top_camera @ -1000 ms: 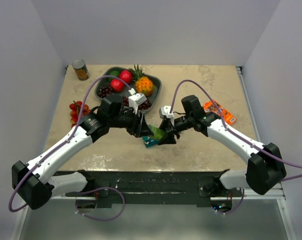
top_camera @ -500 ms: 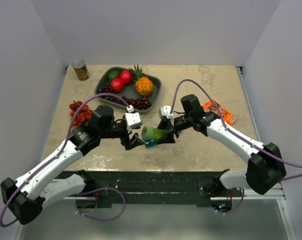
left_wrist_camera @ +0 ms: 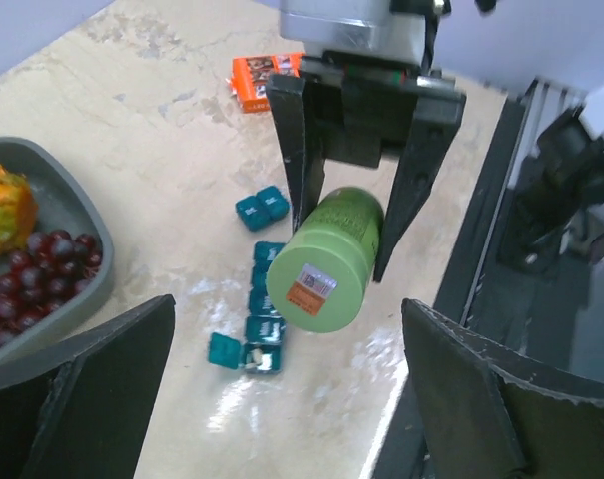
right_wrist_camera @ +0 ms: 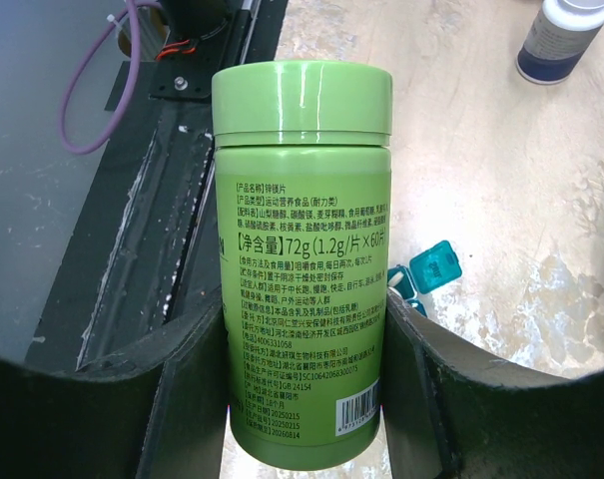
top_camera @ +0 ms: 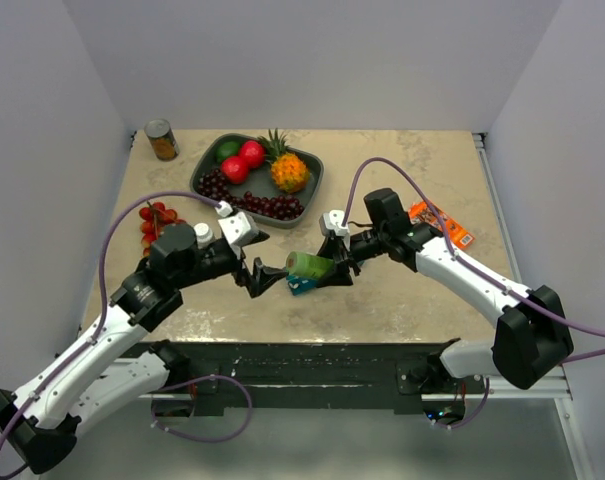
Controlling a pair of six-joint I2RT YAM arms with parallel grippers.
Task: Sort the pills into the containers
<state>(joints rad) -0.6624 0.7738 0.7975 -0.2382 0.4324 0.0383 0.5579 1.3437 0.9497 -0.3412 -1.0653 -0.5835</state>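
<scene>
While the right gripper [top_camera: 327, 270] is clamping its two fingers against opposite sides of the green bottle [top_camera: 307, 266], it is holding that bottle on its side above the tabletop, capped end pointing toward nine o'clock in the overhead view. The left gripper [top_camera: 266, 278] is hovering just beside that cap at the bottle's nine o'clock, its jaws spread wide and gripping nothing. The teal containers [left_wrist_camera: 265, 299] are lying on the marbled table [top_camera: 412, 160] directly beneath the bottle, near the front edge; seen from above, only a bit of teal is peeking out at the bottle's six o'clock. From the left wrist, one strip of cubes is running away under the bottle, a separate pair [left_wrist_camera: 262, 208] is sitting just beyond it, and the nearest cube [left_wrist_camera: 265, 357] is standing open with what look like pale pills inside. A grey fruit tray [top_camera: 195, 180] is sitting toward eleven o'clock on the table, an orange packet [top_camera: 440, 222] is lying toward three o'clock, and a can [top_camera: 161, 140] is standing in the far corner at ten o'clock.
</scene>
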